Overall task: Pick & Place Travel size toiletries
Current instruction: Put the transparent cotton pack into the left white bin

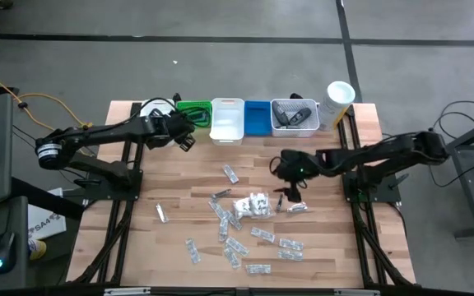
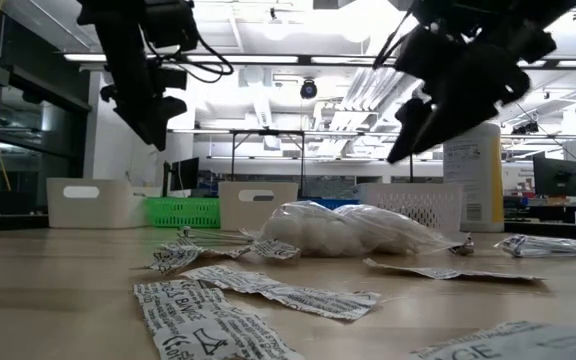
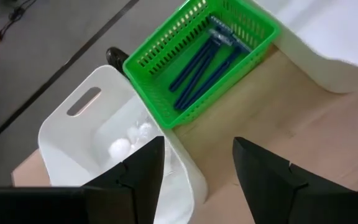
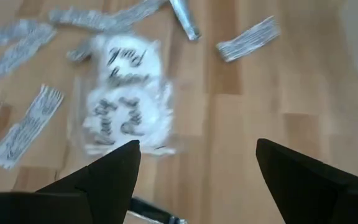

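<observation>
Wooden counter [image 1: 327, 263] carries scattered sachets [image 1: 235, 247] and a clear bag [image 1: 252, 203] at centre. Left pincer [image 3: 196, 171] hangs part open, empty, over white bin [image 3: 86, 130] beside green basket [image 3: 166, 62] holding blue razors [image 3: 204, 59]. Right pincer [image 4: 194, 168] hangs wide, empty, above the bag.

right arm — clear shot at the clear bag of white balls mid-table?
Probably yes. The right pincer hangs open above the table just beside the clear bag of white balls, and the right wrist view shows the bag ahead between its fingers with only bare wood, flat sachets and a few pen-like items around it, nothing on top.
</observation>
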{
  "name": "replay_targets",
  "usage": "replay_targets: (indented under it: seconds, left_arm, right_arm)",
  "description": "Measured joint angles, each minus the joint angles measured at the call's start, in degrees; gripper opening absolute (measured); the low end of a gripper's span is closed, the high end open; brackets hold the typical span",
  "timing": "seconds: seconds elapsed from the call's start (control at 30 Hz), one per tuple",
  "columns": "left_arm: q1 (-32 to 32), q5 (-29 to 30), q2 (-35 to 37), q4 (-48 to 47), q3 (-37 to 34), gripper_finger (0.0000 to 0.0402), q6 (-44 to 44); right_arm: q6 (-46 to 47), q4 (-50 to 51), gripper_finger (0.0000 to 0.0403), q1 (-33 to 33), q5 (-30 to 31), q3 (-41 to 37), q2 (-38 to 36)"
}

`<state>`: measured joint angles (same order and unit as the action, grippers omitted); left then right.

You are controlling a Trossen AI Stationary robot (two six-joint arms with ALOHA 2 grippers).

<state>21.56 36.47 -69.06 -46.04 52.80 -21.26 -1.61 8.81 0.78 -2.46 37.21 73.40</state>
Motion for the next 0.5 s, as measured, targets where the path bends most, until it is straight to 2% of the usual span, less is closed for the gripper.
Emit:
replay_targets:
  seconds: [0.2,0.5]
  left_arm:
    - [-0.3,-1.2,0.0,0.0,0.0,0.0186,0.0]
    - [-0.2,-2.9,0.0,-0.4,0.0,0.0186,0.1]
  right_arm:
    - [-0.2,-7.5,0.0313,4.0,0.7,-1.4,5.9]
    - [0.0,-18.6,0.0313,5.4,-0.7,-1.4,15.3]
